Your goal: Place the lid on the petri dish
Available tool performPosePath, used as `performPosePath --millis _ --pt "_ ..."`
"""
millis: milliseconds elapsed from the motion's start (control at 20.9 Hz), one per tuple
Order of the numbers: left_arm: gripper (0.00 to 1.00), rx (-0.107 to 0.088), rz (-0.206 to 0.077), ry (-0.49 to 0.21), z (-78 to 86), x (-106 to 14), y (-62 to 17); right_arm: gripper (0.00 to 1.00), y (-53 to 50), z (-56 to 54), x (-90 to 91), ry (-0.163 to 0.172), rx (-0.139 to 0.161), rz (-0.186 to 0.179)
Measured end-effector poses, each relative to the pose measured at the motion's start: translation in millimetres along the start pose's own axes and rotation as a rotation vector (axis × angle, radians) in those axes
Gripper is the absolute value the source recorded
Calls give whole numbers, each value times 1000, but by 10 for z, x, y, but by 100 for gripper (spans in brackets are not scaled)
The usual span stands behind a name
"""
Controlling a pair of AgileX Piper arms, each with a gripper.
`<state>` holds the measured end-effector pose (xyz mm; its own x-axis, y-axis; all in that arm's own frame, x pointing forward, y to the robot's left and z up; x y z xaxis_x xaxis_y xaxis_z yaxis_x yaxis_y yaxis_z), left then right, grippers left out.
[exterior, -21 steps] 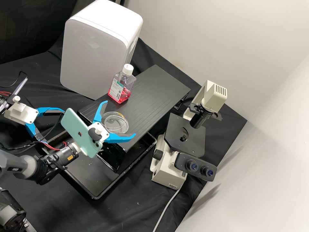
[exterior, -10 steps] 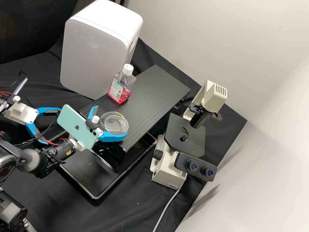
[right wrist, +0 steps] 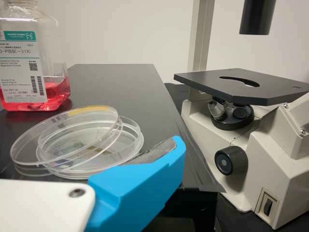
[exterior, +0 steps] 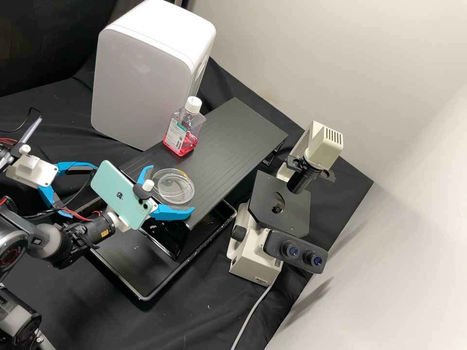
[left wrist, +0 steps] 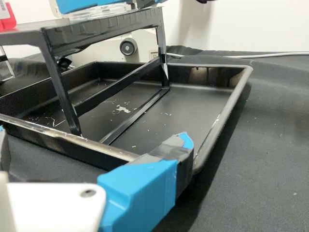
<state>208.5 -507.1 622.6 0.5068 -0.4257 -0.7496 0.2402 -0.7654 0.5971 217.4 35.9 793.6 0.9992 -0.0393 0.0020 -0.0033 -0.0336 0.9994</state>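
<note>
the right claw (exterior: 169,192), wide and empty, has drawn back toward the near left from around the dish (exterior: 171,183) on the stand (exterior: 233,136), so the lid (right wrist: 63,128) looks released. its wrist view shows the lid off-centre, shifted toward the flask (right wrist: 31,63), not seated. from above, their rims look offset too. the left claw (exterior: 73,190) hangs open, far left.

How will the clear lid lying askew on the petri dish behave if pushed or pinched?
The lid looks thin, clear plastic: probably light and stiff. Lying off-centre over the petri dish, it would likely slide at a nudge. Its shallow smooth rim may slip from a pinch.
</note>
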Motion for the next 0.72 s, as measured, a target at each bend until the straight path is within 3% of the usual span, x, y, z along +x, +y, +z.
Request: performPosePath --millis 192,383,670,718 --pt "100 0 0 0 0 0 0 100 13 -24 29 4 4 4" --pt "100 0 0 0 0 0 0 100 -10 -15 86 -1 -15 -29" --pt "100 0 0 0 0 0 0 100 -38 -6 126 -3 -21 -42" --pt "100 0 0 0 0 0 0 0 -36 -4 131 -1 -25 -43"
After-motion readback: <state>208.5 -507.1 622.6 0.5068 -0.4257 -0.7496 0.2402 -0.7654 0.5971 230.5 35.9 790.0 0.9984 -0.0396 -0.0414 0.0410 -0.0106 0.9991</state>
